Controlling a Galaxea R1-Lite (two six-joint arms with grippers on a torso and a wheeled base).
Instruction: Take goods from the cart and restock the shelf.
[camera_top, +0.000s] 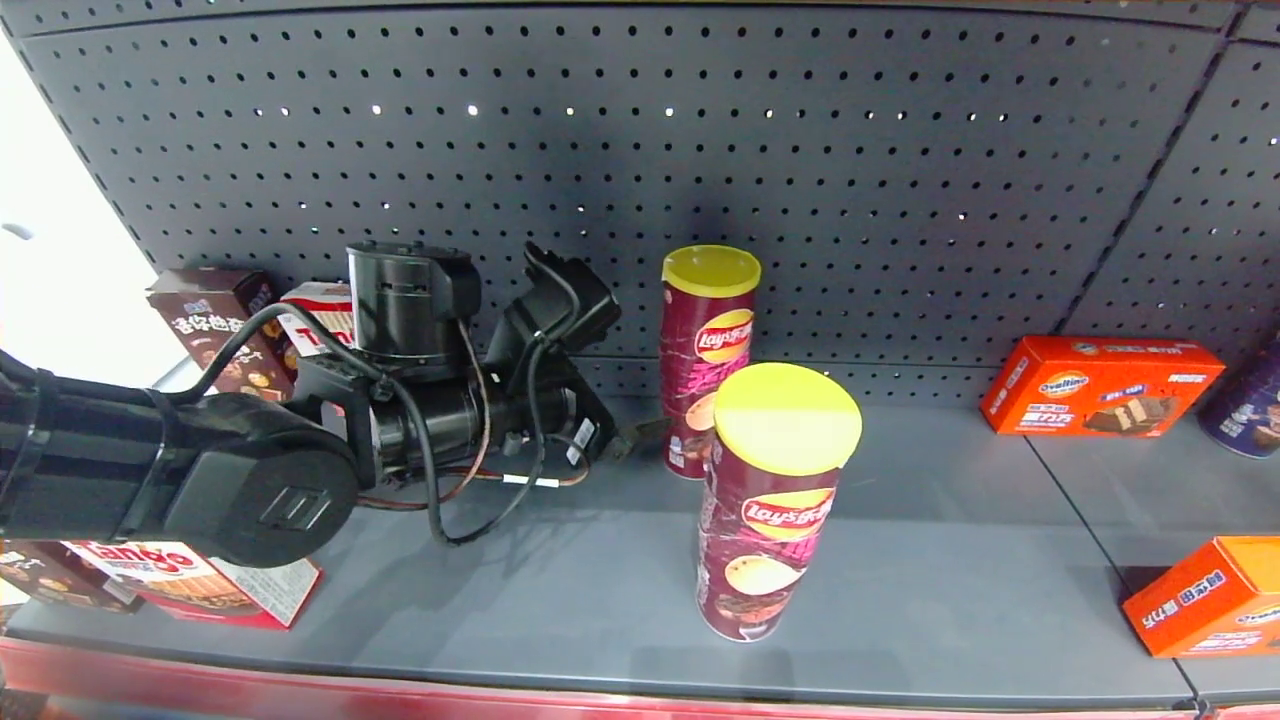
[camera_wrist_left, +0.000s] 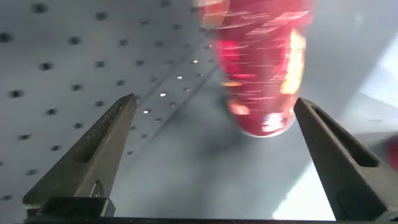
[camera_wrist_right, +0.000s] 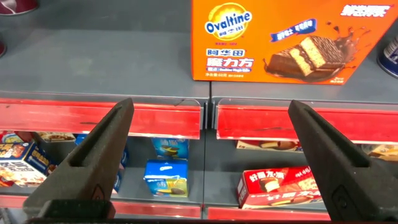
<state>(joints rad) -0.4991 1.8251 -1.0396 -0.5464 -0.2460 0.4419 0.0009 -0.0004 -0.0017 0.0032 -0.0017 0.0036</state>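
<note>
Two maroon chip cans with yellow lids stand upright on the grey shelf (camera_top: 950, 560). The rear can (camera_top: 708, 340) is close to the pegboard back and the front can (camera_top: 775, 500) is nearer the shelf's edge. My left arm lies across the shelf from the left, with its gripper (camera_top: 640, 435) low beside the base of the rear can. In the left wrist view that gripper (camera_wrist_left: 214, 102) is open and the rear can (camera_wrist_left: 261, 62) stands just beyond its fingertips, with nothing between them. My right gripper (camera_wrist_right: 211, 106) is open and holds nothing, facing a lower shelf front.
An orange box (camera_top: 1100, 385) lies at the back right and another orange box (camera_top: 1205, 595) at the front right. Brown boxes (camera_top: 215, 320) and a red-white box (camera_top: 200, 585) crowd the left end. In front of the right gripper are an orange box (camera_wrist_right: 280, 40) and red price rails (camera_wrist_right: 161, 118).
</note>
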